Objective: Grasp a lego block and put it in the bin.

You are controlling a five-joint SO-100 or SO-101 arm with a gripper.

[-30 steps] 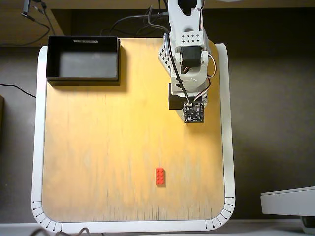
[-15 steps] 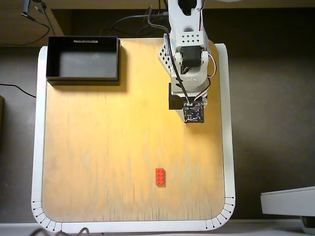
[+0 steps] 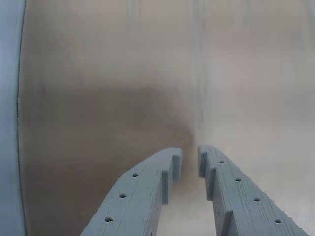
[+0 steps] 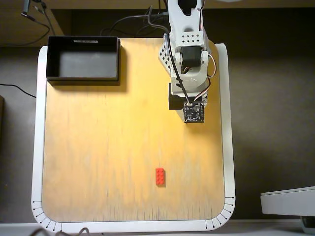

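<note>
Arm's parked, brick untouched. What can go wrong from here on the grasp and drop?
1. The gripper has its jaws nearly together; approaching the lego block without opening could knock it away.
2. The wrist view shows only bare wood, no block, so the approach relies on the overhead view.
3. The bin sits at the far corner from the block, and its walls may catch a low carry.

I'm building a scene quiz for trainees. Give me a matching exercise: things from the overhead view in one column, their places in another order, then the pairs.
Things:
1. lego block
2. bin
3. arm
4. table

Places:
A. top left corner of the table
B. entering from the top edge, right of centre
C. lower middle of the table
D. beneath everything

Pairs: 1-C, 2-A, 3-B, 4-D
</note>
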